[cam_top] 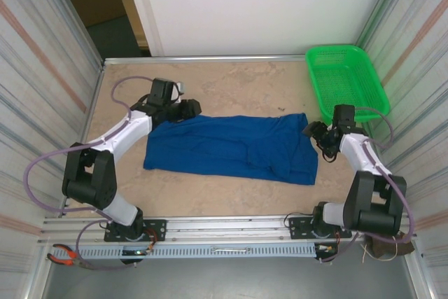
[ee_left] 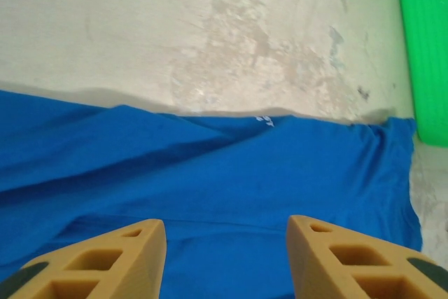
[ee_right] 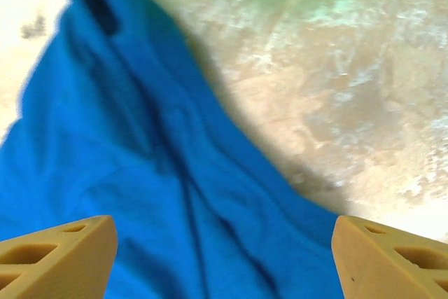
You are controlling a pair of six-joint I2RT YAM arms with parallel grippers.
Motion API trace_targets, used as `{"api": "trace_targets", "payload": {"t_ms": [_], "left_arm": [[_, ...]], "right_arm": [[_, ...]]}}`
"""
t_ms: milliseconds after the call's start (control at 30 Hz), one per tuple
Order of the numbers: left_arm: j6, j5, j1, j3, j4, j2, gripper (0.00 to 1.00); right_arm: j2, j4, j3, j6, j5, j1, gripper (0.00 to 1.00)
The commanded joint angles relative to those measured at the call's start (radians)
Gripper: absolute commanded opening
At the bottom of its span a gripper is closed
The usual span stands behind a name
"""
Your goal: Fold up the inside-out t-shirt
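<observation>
The inside-out t-shirt [cam_top: 231, 146] is royal blue and lies flattened in a long band across the middle of the table. My left gripper [cam_top: 185, 110] hovers at its far left corner. In the left wrist view the gripper [ee_left: 225, 223] stands open, tan fingers apart over the blue cloth [ee_left: 210, 166], and a tiny white mark [ee_left: 264, 120] sits at the cloth's far edge. My right gripper [cam_top: 315, 132] is at the shirt's far right corner. Its wrist view shows the gripper [ee_right: 224, 222] wide open above wrinkled cloth [ee_right: 126, 145], holding nothing.
A green mesh basket [cam_top: 346, 75] stands at the back right corner, close behind the right arm, and its wall [ee_left: 425, 54] shows at the right of the left wrist view. Bare beige tabletop [cam_top: 238, 85] lies behind the shirt. Red-handled pliers [cam_top: 66, 255] rest below the front rail.
</observation>
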Motion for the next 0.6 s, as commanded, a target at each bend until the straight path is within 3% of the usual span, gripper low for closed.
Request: {"api": "trace_targets", "payload": {"t_ms": [0, 167, 333, 433, 567], "left_arm": [[0.024, 0.024, 0.001, 0.009, -0.043, -0.022, 0.50], [0.011, 0.038, 0.001, -0.019, -0.021, -0.036, 0.49], [0.010, 0.042, 0.000, -0.034, -0.010, -0.033, 0.49], [0.010, 0.046, 0.001, -0.037, -0.008, -0.027, 0.49], [0.010, 0.048, 0.000, -0.039, -0.006, -0.026, 0.49]], "right_arm": [[0.040, -0.022, 0.039, -0.075, -0.023, -0.026, 0.81], [0.125, 0.003, 0.041, -0.083, -0.033, -0.053, 0.86], [0.229, 0.080, 0.032, -0.084, -0.185, -0.050, 0.91], [0.258, 0.110, 0.029, -0.086, -0.259, -0.024, 0.91], [0.247, 0.146, 0.010, -0.065, -0.269, 0.028, 0.90]]}}
